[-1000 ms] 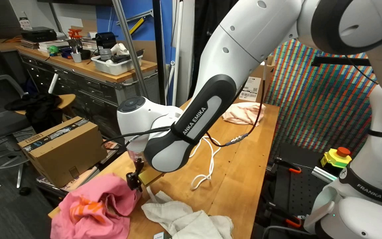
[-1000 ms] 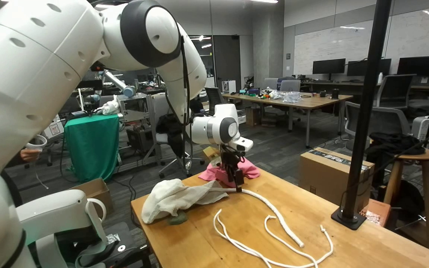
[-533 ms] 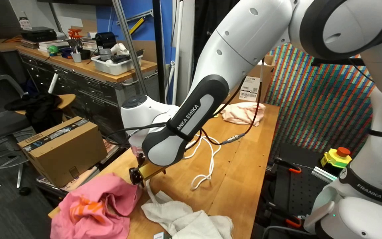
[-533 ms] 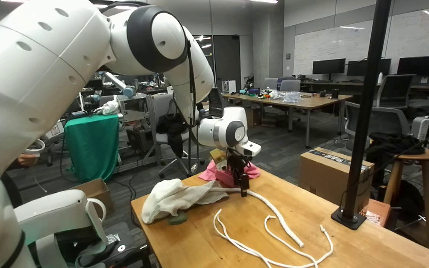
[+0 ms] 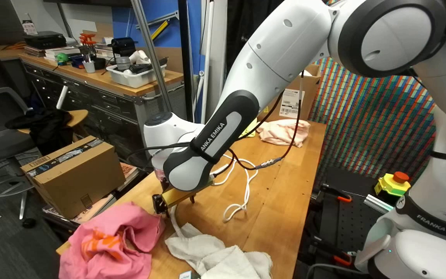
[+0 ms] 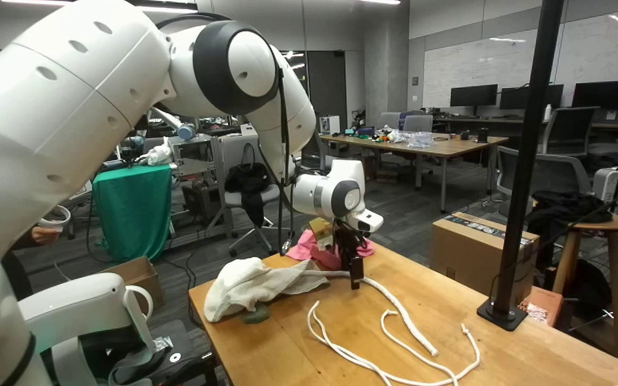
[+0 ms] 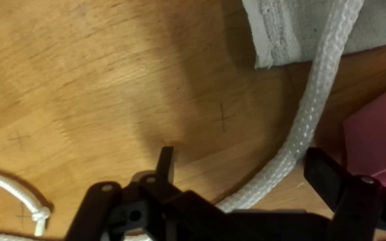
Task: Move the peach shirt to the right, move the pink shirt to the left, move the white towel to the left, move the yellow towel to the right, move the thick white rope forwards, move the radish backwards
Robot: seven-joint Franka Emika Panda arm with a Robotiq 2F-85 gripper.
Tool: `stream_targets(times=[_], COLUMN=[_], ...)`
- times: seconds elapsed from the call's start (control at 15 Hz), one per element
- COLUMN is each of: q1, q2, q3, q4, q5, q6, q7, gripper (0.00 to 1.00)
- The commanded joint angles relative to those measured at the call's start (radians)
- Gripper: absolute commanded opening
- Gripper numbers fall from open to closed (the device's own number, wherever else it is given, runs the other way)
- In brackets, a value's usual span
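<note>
In an exterior view, the pink shirt [image 5: 110, 254] lies crumpled at the near end of the wooden table [image 5: 281, 209], with the white towel [image 5: 223, 255] heaped in folds near it; well apart, at the far end by a cardboard box [image 5: 311, 97], the peach shirt [image 5: 285, 132] sits bunched just beside the yellow towel [image 5: 251, 126], which shows only in part. In an exterior view, the thick rope [image 6: 399, 310] curves away from the white towel, its end lying near a thinner cord [image 6: 353, 359]. In the wrist view, the gripper [image 7: 240, 152] is unclenched, its jaws wide apart; the thick rope crosses the edge of the white towel and runs loose between them, closer to one jaw, though whether it touches that jaw cannot be told.
</note>
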Motion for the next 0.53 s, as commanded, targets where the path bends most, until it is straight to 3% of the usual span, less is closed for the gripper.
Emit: stream_targets(times=[0.0, 0.47], q1=[0.004, 0.001], q2=[0.041, 0.055], q3=[-0.005, -0.005], q4=[0.069, 0.102], q5=[0.032, 0.035], q6=[-0.036, -0.07], q7=[-0.021, -0.022], gripper=[1.0, 1.0])
